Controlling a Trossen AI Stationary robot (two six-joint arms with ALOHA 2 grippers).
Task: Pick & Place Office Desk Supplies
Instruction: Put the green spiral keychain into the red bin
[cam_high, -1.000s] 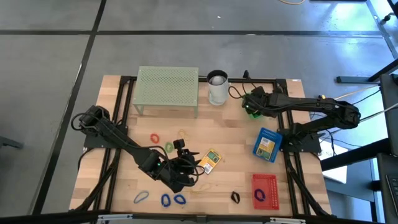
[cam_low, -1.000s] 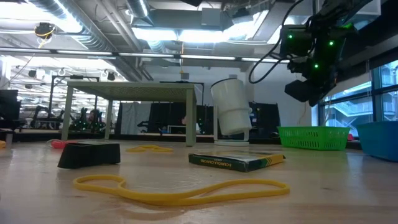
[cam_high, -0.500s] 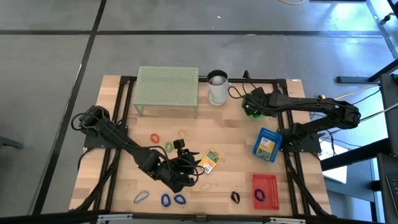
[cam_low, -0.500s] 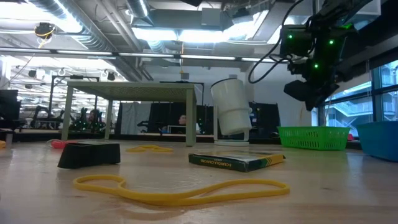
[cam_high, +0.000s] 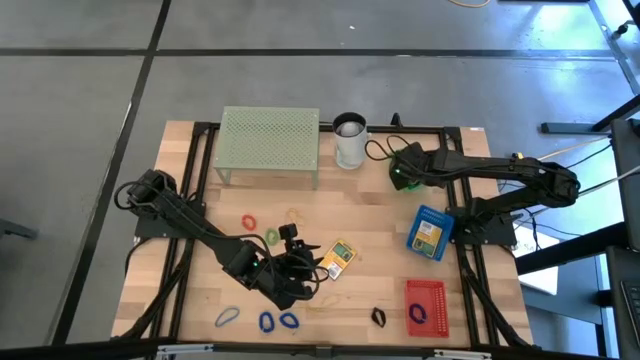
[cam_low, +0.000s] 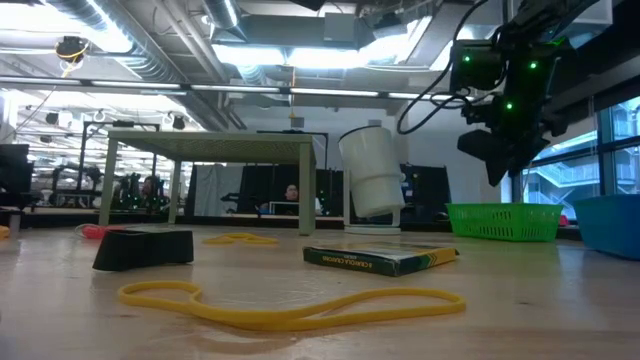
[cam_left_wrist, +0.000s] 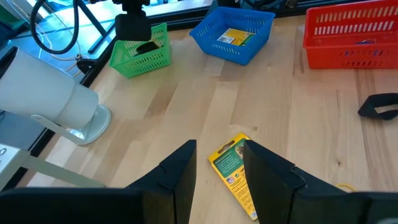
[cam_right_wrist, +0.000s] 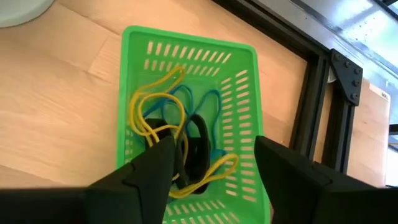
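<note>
Hovering right gripper (cam_right_wrist: 211, 165) wide over green basket (cam_right_wrist: 236, 56) near table edge | left gripper (cam_left_wrist: 217, 171) part open above yellow pack (cam_left_wrist: 235, 171)

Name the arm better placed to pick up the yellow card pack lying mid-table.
Left. The left gripper hovers open right at the yellow card pack, which shows between its fingers. The right gripper is far off, open above the green basket.
</note>
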